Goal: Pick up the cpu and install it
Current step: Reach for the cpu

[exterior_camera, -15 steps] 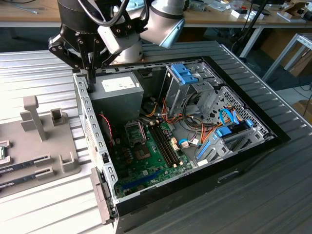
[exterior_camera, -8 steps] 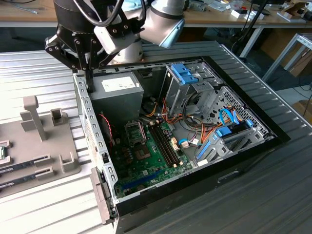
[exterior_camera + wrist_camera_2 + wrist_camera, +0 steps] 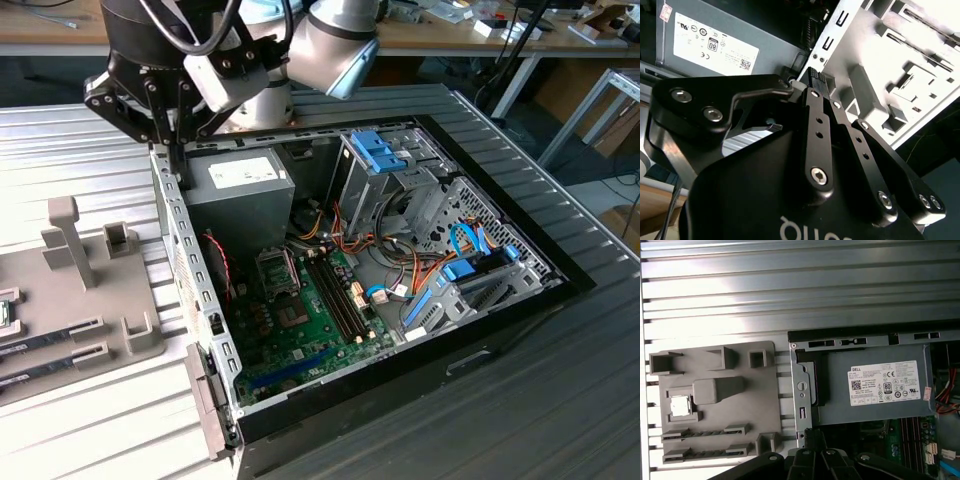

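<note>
The gripper (image 3: 176, 150) hangs in the upper left of the exterior view, its fingers pressed together with nothing between them. The tips hang right at the rear rim of the open computer case (image 3: 190, 270), just above the grey power-supply box (image 3: 235, 185). The grey holder tray (image 3: 100, 290) lies on the ribbed table (image 3: 80, 160) at the frame's left middle, apart from the case. In the first wrist view the cpu (image 3: 680, 406) sits flat in a square pocket of that tray, not yet picked up.

The risks, as I judge them:
- The tips are so close to the sheet-metal rim that a sideways move could snag it.
- The chip is thin and recessed, so a shallow or off-centre pinch could tilt or drop it.
- A crooked chip could damage the motherboard socket (image 3: 275, 270).
</note>
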Tool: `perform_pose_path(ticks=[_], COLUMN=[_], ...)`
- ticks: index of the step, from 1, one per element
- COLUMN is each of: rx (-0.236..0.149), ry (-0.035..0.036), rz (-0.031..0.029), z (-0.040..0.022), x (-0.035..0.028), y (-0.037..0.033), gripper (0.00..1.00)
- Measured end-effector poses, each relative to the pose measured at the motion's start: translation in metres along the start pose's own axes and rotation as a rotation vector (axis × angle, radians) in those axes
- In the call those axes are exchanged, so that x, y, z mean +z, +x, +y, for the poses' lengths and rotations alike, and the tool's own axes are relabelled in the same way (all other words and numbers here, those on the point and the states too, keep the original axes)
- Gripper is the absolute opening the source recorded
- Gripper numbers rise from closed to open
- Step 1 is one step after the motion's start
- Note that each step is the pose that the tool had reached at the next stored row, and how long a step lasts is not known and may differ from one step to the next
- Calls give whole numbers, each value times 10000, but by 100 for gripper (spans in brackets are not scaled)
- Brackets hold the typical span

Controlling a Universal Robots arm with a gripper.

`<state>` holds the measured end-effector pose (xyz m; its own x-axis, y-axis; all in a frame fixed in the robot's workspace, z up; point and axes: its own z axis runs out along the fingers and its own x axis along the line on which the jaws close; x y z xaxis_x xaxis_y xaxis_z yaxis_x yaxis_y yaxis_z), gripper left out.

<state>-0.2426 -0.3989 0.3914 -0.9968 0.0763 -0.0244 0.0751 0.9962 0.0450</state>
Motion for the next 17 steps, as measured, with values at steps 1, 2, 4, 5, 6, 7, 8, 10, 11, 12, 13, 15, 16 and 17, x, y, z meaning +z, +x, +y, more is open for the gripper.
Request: perform_pose_path(ticks=[1, 2, 4, 5, 6, 7, 8, 10, 11, 12, 13, 15, 16, 17], rx=[0, 0, -1, -1, 0, 0, 0, 0, -1, -1, -1, -1, -1, -1], ry=[0, 0, 0, 1, 0, 0, 0, 1, 1, 0, 0, 0, 0, 0], rz=[0, 0, 0, 0, 0, -1, 0, 1, 1, 0, 0, 0, 0, 0], z=[-1, -2, -4, -4, -5, -6, -6, -8, -9, -9, -10, -11, -12, -12], x=[0, 0, 0, 0, 0, 0, 0, 0, 0, 1, 1, 1, 1, 1], y=[13, 24, 45, 53, 63, 72, 81, 96, 109, 120, 125, 147, 153, 158], gripper=[11, 11, 11, 11, 11, 11, 11, 11, 11, 11, 11, 11, 11, 11])
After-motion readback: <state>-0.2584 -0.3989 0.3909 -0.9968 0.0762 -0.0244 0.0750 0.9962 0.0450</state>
